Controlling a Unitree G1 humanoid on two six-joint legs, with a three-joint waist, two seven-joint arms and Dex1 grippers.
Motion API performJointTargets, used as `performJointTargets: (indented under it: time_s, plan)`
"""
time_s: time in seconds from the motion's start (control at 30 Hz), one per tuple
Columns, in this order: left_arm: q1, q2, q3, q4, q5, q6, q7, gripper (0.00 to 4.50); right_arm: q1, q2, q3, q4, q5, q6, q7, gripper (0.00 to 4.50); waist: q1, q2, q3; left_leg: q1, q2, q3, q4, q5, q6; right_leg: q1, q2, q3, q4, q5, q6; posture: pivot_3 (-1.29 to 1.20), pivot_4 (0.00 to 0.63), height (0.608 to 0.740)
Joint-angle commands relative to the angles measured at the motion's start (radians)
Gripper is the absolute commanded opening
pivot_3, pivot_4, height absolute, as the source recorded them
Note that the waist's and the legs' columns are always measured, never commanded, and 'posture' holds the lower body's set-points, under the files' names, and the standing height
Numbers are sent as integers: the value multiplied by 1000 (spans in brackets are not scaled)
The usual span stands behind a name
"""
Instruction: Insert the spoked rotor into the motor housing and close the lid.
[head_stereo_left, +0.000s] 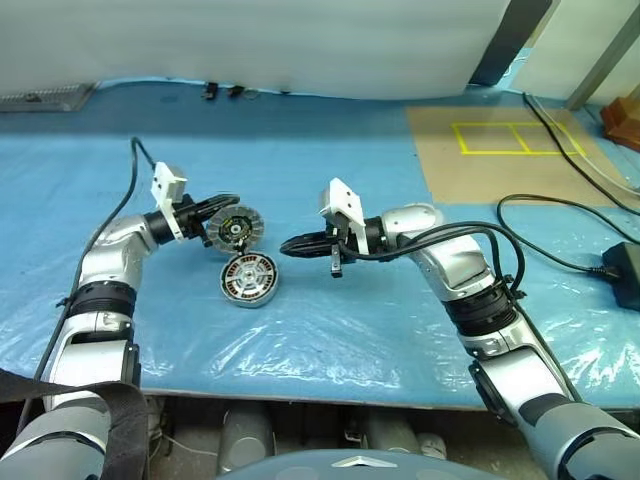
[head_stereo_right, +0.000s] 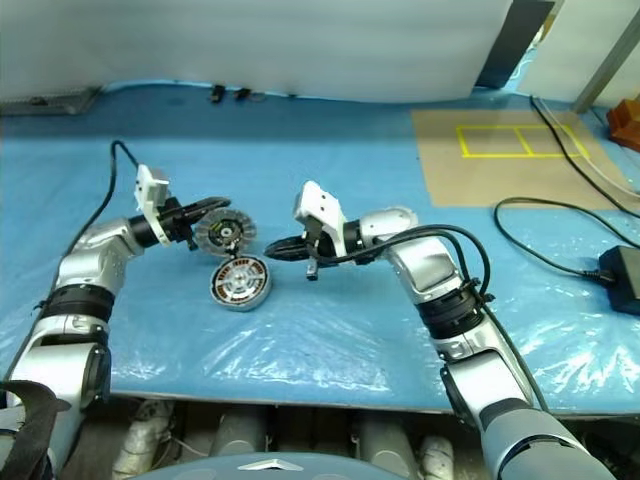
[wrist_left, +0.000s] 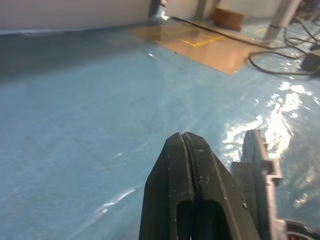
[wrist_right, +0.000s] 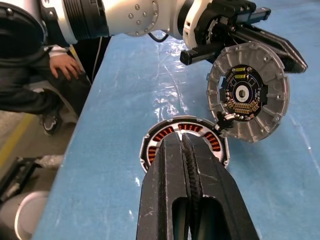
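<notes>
Lid (head_stereo_left: 236, 227) upright at closed left gripper (head_stereo_left: 228, 203), above motor housing (head_stereo_left: 248, 278); right gripper (head_stereo_left: 287, 245) closed, empty.

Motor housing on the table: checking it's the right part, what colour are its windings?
Copper-brown, ringing the round flat motor housing; clearest in the right wrist view.

Both arms raised inward, jaws pressed together.

Motor housing (wrist_right: 184, 134) half behind right pincer (wrist_right: 186, 145); rotor undiscernible.
</notes>
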Motion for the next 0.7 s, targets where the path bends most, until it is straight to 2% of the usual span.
performJointTargets:
  time_s: [0.03, 0.2, 0.33, 0.47, 0.7]
  plan:
    - [-20, 20, -41, -51, 1, 62, -104, 0, -3, -17, -47, -53, 58, 40, -13, 27, 7, 0, 0, 0, 0, 0, 0, 0, 0, 0, 0, 0, 0, 0, 0, 0, 150, 740]
    - [42, 48, -115, -213, 28, 100, -170, 0, 1, -26, -59, -58, 105, 79, -19, 27, 14, 0, 0, -2, 0, 0, -1, 0, 0, -2, 0, 0, 0, 0, 0, 0, 150, 740]
    - [92, 60, -134, -344, 29, 119, -163, 0, 4, -43, -64, -77, 158, 126, -10, 27, 15, 0, 0, -2, 0, 1, -1, 0, 0, -2, 0, 0, -1, 0, 0, 0, 150, 740]
    - [166, 65, -154, -482, 46, 91, -137, 0, -3, -44, -83, -85, 211, 167, -17, 27, 15, 1, 0, -2, 0, 0, -1, 0, 0, -2, -1, -1, -1, 0, 0, 0, 150, 740]
    - [252, 65, -193, -589, 93, 8, -92, 0, -6, -32, -78, -80, 220, 158, -49, 27, 13, 1, 0, -3, 0, 1, -1, 0, 0, -2, 0, -1, -1, 0, 0, 0, 150, 740]
